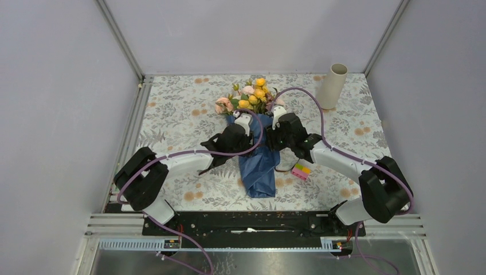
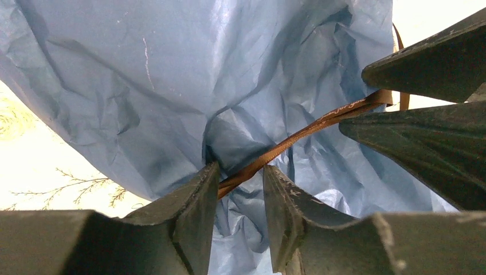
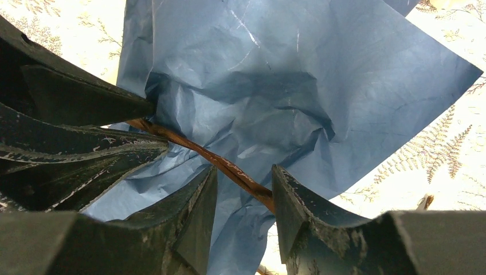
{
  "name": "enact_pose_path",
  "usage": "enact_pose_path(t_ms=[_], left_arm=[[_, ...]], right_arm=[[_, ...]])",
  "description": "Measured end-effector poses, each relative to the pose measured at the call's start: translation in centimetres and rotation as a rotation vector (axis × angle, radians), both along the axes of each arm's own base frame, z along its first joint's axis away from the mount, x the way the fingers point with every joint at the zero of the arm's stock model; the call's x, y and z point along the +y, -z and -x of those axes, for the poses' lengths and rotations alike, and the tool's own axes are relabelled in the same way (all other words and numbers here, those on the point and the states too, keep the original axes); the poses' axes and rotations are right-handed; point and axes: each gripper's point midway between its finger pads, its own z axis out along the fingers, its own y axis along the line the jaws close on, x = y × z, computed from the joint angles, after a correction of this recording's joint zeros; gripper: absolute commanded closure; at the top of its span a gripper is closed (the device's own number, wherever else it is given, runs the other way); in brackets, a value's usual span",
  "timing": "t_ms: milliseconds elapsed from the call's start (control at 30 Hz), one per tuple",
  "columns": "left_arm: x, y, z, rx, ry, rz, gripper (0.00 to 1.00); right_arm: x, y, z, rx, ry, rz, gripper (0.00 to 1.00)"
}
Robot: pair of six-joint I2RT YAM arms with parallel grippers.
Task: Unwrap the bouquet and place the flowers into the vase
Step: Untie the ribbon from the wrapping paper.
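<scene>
The bouquet lies mid-table, its yellow and pink flowers (image 1: pixel 250 97) pointing to the far side and its crinkled blue paper (image 1: pixel 259 166) trailing toward me. A brown ribbon (image 2: pixel 298 134) crosses the paper (image 2: pixel 172 86). My left gripper (image 2: pixel 240 169) straddles this ribbon with a clear gap between its fingers; the ribbon only brushes the left one. My right gripper (image 3: pixel 245 170) is also open, and the ribbon (image 3: pixel 220 163) runs across the gap to its right finger. Both grippers (image 1: pixel 243 123) (image 1: pixel 279 118) meet over the wrap just below the blooms. The beige vase (image 1: pixel 332 86) stands at the far right.
A small pink, yellow and green block (image 1: pixel 301 170) lies right of the paper, beside the right arm. A floral tablecloth (image 1: pixel 172 109) covers the table. Grey walls close in the back and both sides. Purple cables loop over both arms.
</scene>
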Motion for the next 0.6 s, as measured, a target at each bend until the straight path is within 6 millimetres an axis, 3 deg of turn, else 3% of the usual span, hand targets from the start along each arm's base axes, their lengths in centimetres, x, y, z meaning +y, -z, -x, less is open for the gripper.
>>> enact_pose_path(t_ms=[267, 433, 600], left_arm=[[-0.42, -0.78, -0.41, -0.014, -0.001, 0.015, 0.61], [-0.47, -0.89, -0.47, -0.017, -0.001, 0.017, 0.69], [-0.48, -0.89, -0.46, -0.016, 0.0, 0.018, 0.69]], right_arm=[[0.02, 0.37, 0.04, 0.008, -0.003, 0.006, 0.53], [-0.02, 0.77, 0.07, 0.017, -0.006, 0.015, 0.58], [0.03, 0.88, 0.01, 0.018, -0.008, 0.018, 0.59]])
